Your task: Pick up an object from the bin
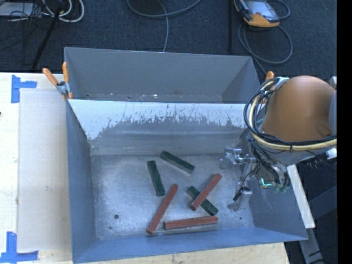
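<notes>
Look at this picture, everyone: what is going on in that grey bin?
A robot arm reaches into the grey metal bin from the right. Its gripper is down near the bin's right wall, just right of a reddish-brown bar that lies across a dark green bar. Two more brown bars and two more green bars lie scattered to the left. All six bars lie on the bin floor, so nothing has been picked up yet.

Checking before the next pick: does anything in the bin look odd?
Nothing spilled or damaged. One reddish-brown bar lies crossed over a dark green bar, right of centre, near the gripper.
</notes>
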`<action>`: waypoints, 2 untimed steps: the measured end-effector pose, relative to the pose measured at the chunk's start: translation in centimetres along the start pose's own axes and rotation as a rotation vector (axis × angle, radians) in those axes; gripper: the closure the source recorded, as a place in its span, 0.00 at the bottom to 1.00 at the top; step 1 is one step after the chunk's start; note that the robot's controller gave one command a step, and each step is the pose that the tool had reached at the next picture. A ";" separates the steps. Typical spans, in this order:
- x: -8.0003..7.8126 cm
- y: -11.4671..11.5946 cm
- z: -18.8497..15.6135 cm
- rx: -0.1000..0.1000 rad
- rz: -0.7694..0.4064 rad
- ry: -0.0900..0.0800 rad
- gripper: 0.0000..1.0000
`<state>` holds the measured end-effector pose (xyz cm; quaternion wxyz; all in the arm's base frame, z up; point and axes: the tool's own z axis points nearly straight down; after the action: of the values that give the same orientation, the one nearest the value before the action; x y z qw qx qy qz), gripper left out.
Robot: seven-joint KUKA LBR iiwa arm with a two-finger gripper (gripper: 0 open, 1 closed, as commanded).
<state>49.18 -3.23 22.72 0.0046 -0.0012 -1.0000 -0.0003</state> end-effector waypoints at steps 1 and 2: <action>-5.5 5.3 15.8 0.000 -0.384 -0.004 0.00; -4.3 -0.9 15.8 0.004 -0.750 -0.006 0.00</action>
<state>53.36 -4.14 6.91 0.0014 0.3651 -0.9310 -0.0001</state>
